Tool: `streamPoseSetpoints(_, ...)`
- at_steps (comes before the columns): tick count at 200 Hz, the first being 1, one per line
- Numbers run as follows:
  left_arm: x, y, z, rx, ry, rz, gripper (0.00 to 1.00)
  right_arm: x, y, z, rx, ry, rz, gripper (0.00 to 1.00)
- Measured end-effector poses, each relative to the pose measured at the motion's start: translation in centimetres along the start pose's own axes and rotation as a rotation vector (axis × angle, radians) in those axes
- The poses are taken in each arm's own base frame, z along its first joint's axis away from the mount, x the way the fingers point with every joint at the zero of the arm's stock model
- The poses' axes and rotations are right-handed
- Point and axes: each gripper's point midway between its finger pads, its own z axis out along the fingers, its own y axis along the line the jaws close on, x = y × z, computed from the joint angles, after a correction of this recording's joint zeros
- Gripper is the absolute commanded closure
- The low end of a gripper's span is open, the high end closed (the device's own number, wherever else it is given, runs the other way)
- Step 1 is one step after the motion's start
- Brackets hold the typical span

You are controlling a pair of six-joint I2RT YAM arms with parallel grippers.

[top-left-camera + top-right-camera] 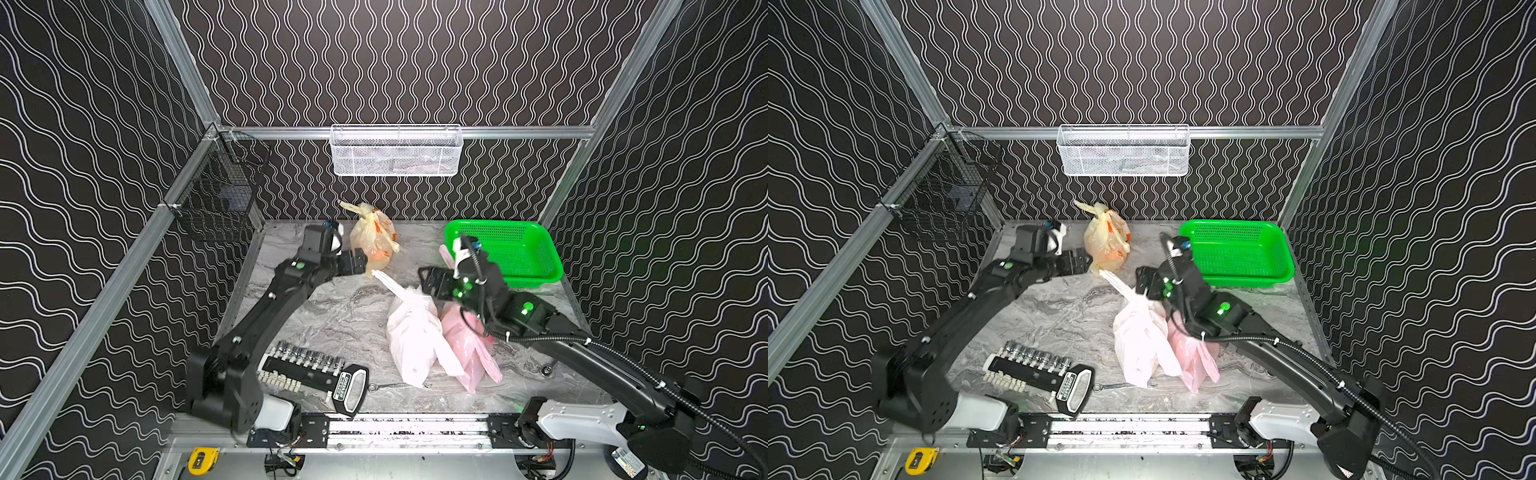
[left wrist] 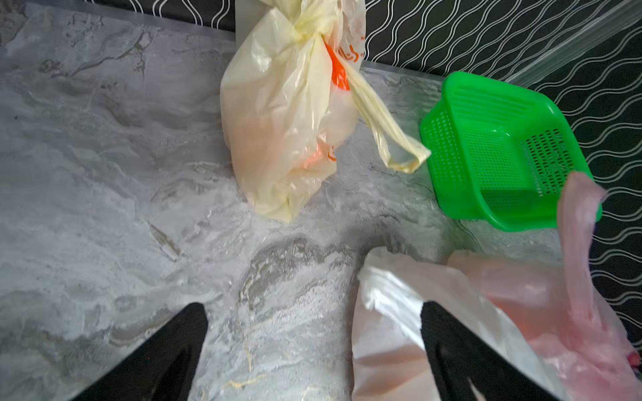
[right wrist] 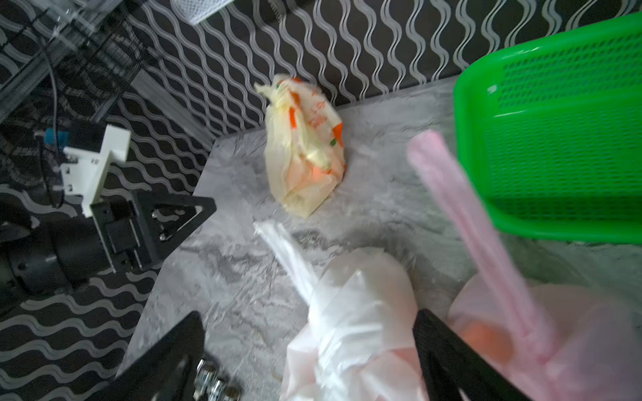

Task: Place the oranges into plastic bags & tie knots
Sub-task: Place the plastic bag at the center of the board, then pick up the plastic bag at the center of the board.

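Observation:
Three plastic bags lie on the marble table. A yellowish bag (image 1: 372,241) with orange print stands at the back, its knot (image 2: 305,27) tied, and orange fruit shows faintly through it. The white bag (image 1: 409,336) and the pink bag (image 1: 469,349) lie side by side in the middle. An orange (image 3: 486,342) shows through the pink plastic. My right gripper (image 3: 309,317) is open in the air above the white and pink bags. My left gripper (image 1: 359,262) is open beside the yellowish bag, holding nothing.
A green perforated basket (image 1: 505,249) stands at the back right with nothing showing in it. A socket set (image 1: 307,370) and a wrench (image 1: 395,386) lie near the front edge. A white mesh basket (image 1: 395,149) and a black wire basket (image 1: 216,195) hang on the walls.

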Motion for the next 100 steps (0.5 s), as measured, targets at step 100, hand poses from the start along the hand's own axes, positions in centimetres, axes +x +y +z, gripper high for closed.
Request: streamPoseSetpoints(100,-7.3,-0.7,9.7,0.016,-0.16,0.21,0.03,0.9,0.5,2.4,-0.115,0.126,-0.06,0.04)
